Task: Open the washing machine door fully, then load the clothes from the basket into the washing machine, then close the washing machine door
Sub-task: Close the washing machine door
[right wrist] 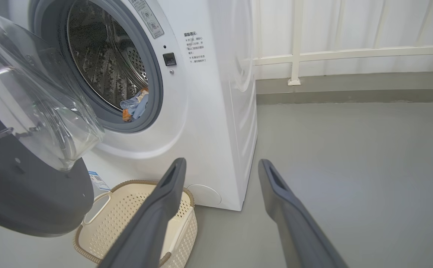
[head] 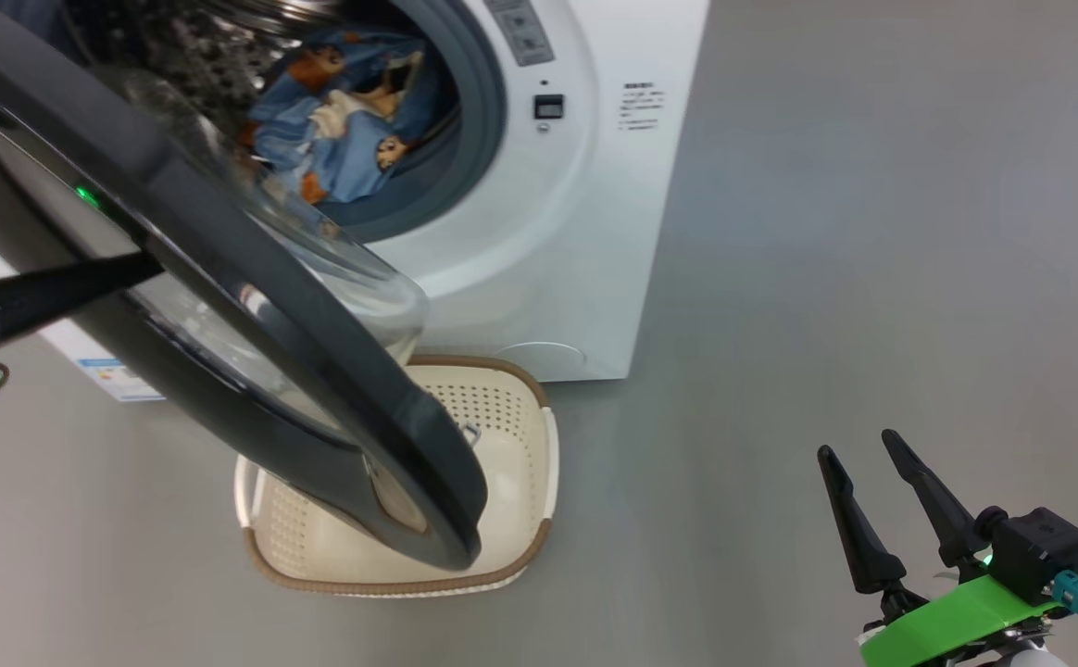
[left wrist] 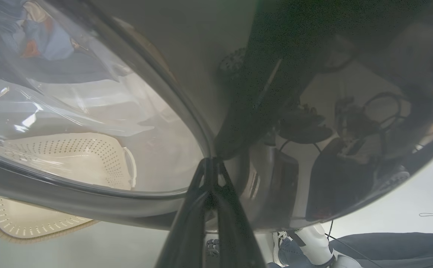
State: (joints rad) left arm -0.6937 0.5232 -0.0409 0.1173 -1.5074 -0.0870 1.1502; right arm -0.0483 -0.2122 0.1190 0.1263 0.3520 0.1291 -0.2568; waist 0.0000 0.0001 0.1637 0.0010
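Now the clothes (head: 344,120) lie inside the washing machine (head: 548,232), down in its drum. The basket (head: 525,463) on the floor in front of the machine looks empty. So the job left, I think, is to shut the washing machine door (head: 215,269).

The door stands half open, swung out from the machine's front, and its low edge hangs over the basket. The left gripper (head: 145,270) has its two fingers pressed together with nothing between them. Its tips look to touch the black ring on the door's outer face, the side turned away from the machine. That puts the door between this gripper and the machine, so a push toward the machine should swing it shut.

The right gripper (head: 857,443) has its fingers spread apart and holds nothing. It hangs well off to the machine's right, so the left one is much nearer the door.
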